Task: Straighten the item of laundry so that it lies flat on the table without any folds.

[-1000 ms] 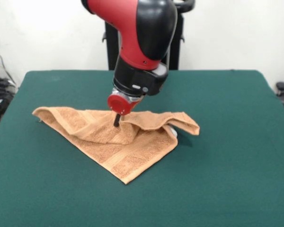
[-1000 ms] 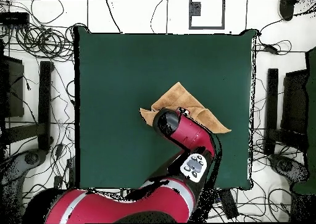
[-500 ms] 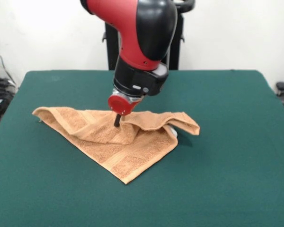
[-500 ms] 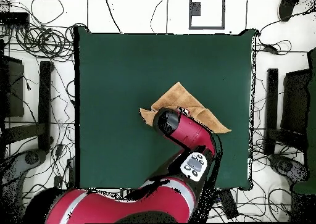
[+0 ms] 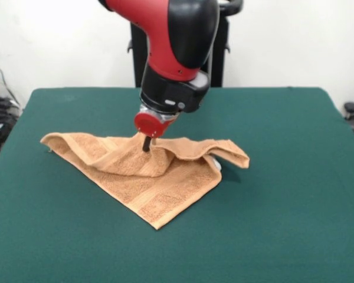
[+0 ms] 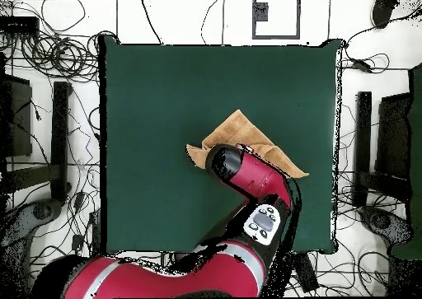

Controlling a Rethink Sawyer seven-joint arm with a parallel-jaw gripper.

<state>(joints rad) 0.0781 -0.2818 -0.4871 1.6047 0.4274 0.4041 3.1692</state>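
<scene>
My gripper (image 5: 146,143) is down at the towel (image 5: 143,177), its dark fingertip sunk into a raised ridge of cloth near the towel's far edge, just below the red disc at my wrist. The fabric puckers up around that tip and peaks there, so I have the terry pinched between my fingers; only one dark finger shows from the front, and the gap between the two is hidden by the cloth bunched around it. From above, my arm (image 6: 247,176) covers the gripper completely, so that view tells me nothing of the fingers. The towel lies on the table (image 5: 283,177), a little toward the left of the middle in the front view, and it is not flat: it forms a rough triangle with one corner pointing at the near edge of the table, a long tip stretching out to the left, and a doubled-over flap on the right that stands slightly off the green cloth and casts a shadow beneath it. A woven band runs across the lower layer near that near corner. In the overhead view the towel (image 6: 233,131) shows as an orange-tan wedge sticking out past my wrist, with a thin strip of it reaching out on the other side of my arm.
</scene>
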